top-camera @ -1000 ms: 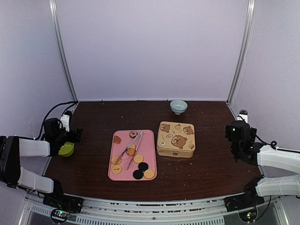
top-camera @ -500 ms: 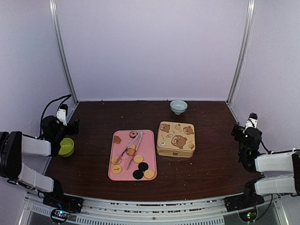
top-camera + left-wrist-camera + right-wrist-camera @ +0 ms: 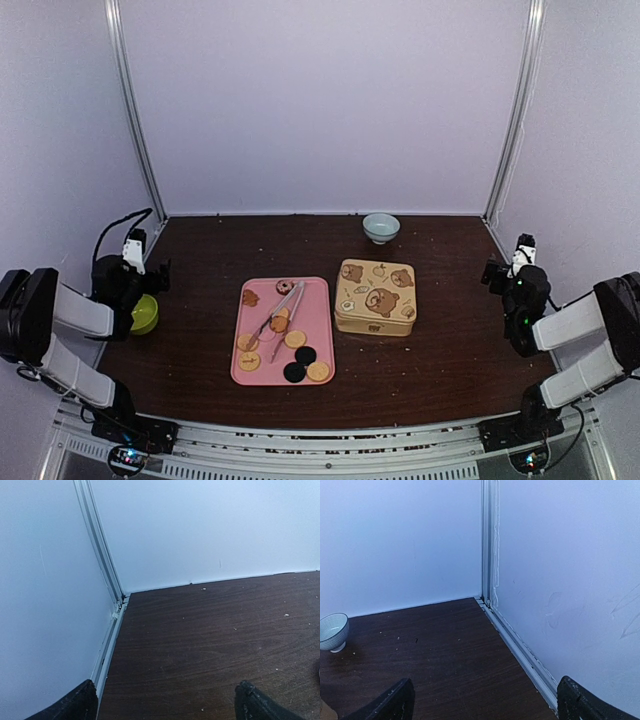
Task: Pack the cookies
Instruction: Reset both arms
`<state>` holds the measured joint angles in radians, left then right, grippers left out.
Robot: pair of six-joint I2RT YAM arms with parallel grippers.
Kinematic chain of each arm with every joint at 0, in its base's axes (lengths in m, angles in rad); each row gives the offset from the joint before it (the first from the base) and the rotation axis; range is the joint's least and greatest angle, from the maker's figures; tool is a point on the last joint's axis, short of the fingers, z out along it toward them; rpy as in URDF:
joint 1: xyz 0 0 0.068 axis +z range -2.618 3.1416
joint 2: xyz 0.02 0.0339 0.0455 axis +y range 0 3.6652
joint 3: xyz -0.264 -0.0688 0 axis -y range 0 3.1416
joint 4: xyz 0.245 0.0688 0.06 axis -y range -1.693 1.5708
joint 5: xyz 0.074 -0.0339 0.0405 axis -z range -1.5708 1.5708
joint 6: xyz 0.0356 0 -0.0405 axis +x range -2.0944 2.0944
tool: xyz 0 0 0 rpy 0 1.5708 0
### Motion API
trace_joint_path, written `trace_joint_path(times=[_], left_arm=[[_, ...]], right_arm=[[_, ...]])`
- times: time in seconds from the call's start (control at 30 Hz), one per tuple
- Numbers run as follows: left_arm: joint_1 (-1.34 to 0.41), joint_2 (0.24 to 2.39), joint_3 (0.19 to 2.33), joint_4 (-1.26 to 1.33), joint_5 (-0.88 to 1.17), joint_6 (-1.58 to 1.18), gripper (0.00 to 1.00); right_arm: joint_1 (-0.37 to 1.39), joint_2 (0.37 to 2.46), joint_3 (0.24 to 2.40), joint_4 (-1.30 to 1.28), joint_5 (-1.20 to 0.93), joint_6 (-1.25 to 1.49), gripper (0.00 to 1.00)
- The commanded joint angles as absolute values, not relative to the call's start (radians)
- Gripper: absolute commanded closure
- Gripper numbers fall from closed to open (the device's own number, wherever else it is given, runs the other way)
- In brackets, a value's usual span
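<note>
Both grippers spread wide at the table's side edges, with the cookies (image 3: pixel 295 339) well apart from both.
The left gripper (image 3: pixel 167 707) and right gripper (image 3: pixel 490 705) show only dark fingertips (image 3: pixel 75 705), cut off by the lower frame edge. Both wrist views face wall corners. The right one catches a pale bowl (image 3: pixel 332 631), half cropped. The cookies lie on the pink tray (image 3: pixel 318 292) under tongs (image 3: pixel 283 312), beside the shut gold tin (image 3: pixel 376 296). A green bowl (image 3: pixel 145 316) is part-hidden by the left arm.

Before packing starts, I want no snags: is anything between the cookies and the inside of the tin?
Yes. The tin sits right of the pink tray with its lid on, so the cookies cannot go in yet. The tongs also lie across some cookies on the tray.
</note>
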<state>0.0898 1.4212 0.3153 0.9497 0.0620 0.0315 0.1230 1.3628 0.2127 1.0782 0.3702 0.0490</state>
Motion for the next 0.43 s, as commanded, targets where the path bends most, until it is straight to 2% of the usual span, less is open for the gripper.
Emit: trace_joint_path(times=[0.0, 0.4], left_arm=[[0.086, 1.423, 0.334, 1.004, 0.052, 0.035, 0.02], [0.080, 1.424, 0.338, 0.995, 0.043, 0.039, 0.02]], right_arm=[[0.116, 1.365, 0.225, 1.153, 0.351, 0.033, 0.00], [0.117, 1.359, 0.230, 1.126, 0.345, 0.041, 0.00]])
